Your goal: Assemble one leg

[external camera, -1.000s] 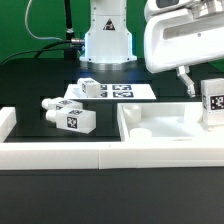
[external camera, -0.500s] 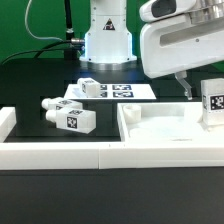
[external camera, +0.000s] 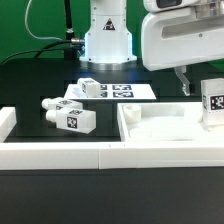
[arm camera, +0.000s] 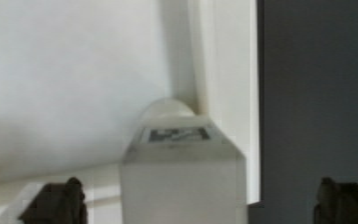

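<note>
**Gripper and leg at the panel corner.** The leg (external camera: 212, 104) stands upright at the corner of the panel (external camera: 165, 128), on the exterior view's right. This is probably its seat, though you cannot see the joint. The gripper (arm camera: 202, 201) is lined up on the leg. In the wrist view the jaws are spread wide, with one of the fingertips (arm camera: 60, 200) on each side of the post. Neither touches it and nothing is held, so there is room to close round it.

Two spare legs lie on the table (external camera: 30, 85). A third spare (external camera: 90, 89) lies at the edge of the marker board (external camera: 128, 91). All are well apart from the panel, clear of the arm.

Judged step: grasp the upright leg.
</note>
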`<state>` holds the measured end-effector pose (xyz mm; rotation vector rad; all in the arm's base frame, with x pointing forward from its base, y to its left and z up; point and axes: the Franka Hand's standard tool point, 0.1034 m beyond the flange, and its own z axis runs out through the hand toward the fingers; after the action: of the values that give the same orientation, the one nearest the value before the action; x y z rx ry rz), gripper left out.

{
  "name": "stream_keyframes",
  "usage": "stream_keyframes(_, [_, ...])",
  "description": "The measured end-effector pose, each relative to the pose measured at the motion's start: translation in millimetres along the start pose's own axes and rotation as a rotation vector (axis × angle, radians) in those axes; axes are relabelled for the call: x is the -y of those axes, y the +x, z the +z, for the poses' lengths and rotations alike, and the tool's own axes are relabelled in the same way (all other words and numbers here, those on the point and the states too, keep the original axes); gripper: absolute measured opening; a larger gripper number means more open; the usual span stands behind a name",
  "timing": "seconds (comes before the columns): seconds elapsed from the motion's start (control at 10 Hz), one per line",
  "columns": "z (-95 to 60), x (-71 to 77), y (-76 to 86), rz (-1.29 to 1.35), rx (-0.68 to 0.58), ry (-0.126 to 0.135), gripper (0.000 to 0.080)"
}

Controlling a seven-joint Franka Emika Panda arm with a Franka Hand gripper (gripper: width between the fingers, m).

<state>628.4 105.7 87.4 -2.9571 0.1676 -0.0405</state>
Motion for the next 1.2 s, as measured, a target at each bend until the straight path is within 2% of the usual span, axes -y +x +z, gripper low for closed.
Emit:
stream_keyframes(0.2, [3.9,-3.3,3.1,0.018,-0.033,-0.002,0.0649])
stream_keyframes(0.4, [4.1,-3.4,3.2,0.049,-0.034,-0.001,0.0386])
stream_keyframes(0.5, [4.2,-3.2,3.1,0.107,-0.034,0.001,0.0284])
stream_keyframes(0.7, [4.4,-2.8,3.1,0.224,-0.034,0.004,0.0284])
stream_keyframes(1.0, [5.5,-2.2,7.7,0.599,-0.058,0.018,0.0284])
stream_keyframes(1.1, [5.5,-3.4,8.2,0.784,-0.052,0.043,0.0284])
stream_keyframes(1.2, [5.7,-3.5,8.3,0.954,-0.047,0.055,0.0284])
